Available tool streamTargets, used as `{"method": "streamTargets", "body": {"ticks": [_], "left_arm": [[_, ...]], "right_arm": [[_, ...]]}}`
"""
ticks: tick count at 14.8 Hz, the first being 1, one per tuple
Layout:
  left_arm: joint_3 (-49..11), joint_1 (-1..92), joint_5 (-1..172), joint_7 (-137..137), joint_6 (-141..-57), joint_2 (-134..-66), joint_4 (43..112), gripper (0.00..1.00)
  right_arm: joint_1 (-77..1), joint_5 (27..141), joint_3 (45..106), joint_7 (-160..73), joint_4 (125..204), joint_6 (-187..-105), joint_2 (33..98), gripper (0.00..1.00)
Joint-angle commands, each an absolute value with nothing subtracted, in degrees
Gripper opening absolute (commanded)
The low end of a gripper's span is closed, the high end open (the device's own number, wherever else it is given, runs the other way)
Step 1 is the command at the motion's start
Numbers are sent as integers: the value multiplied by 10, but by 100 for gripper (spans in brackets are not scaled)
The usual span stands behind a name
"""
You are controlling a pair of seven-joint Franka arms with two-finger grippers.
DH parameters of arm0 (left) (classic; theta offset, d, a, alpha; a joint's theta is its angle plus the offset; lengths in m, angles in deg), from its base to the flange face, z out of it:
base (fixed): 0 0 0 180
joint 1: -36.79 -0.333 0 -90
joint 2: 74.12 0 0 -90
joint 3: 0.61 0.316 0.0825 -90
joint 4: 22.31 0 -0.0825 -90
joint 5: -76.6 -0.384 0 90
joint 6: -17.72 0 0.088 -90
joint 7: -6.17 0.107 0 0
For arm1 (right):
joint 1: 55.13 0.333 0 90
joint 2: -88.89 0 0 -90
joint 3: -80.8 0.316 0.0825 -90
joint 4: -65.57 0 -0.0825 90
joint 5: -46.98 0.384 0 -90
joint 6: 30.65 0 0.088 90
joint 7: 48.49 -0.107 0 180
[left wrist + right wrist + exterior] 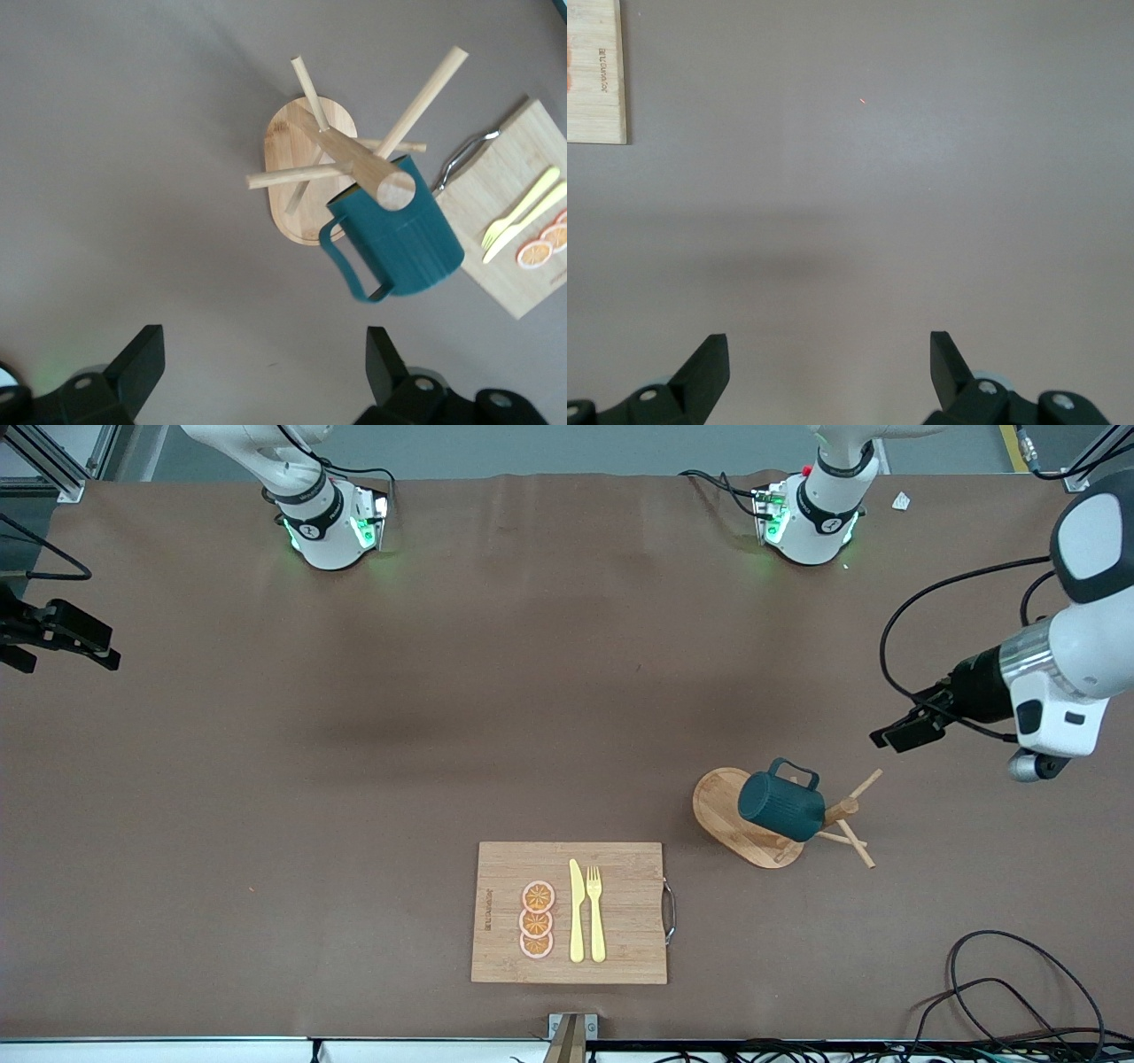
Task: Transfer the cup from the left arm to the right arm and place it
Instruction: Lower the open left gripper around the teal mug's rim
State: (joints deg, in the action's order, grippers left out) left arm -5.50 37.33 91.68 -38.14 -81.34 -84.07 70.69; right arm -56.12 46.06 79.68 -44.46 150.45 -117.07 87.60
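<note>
Small dark teal ribbed mug with a loop handle, the cup [781, 806], hangs tilted on a peg of the wooden peg rack [769, 822], which stands on its oval bamboo base toward the left arm's end of the table. Rack sits beside the rectangular bamboo cutting board [620, 921], a bit farther from the front camera; board carries three orange slices [537, 919], a yellow plastic knife [577, 911] and fork [595, 912].

Left gripper [912, 726] hangs open and empty over bare table near the rack. In the left wrist view the cup's handle [347, 266] points toward the spread fingers [133, 367], mug body running from the rack's post down and to the right.

Right gripper [66, 638] waits open and empty over the table's other end, well apart. Left arm is clearly nearer, so likely it picks first.
</note>
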Motion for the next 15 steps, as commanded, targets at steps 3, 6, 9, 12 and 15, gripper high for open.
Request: {"method": "streamTargets", "body": {"ticks": [3, 6, 9, 12, 15], "left_arm": [[-63, 392, 923, -469, -857, -880, 699, 100], [-64, 403, 924, -525, -893, -905, 697, 100], [-65, 415, 924, -581, -927, -921, 696, 100], [-66, 427, 925, -611, -955, -936, 697, 100], [-68, 429, 947, -638, -967, -942, 698, 100]], "right_arm": [[-561, 454, 799, -443, 1511, -1167, 888, 100], [-561, 454, 799, -442, 1511, -1166, 888, 100], [-560, 454, 799, -442, 1511, -1166, 888, 100], [-561, 454, 799, -442, 1511, -1166, 888, 100], [-561, 454, 799, -441, 1511, -1166, 888, 100]]}}
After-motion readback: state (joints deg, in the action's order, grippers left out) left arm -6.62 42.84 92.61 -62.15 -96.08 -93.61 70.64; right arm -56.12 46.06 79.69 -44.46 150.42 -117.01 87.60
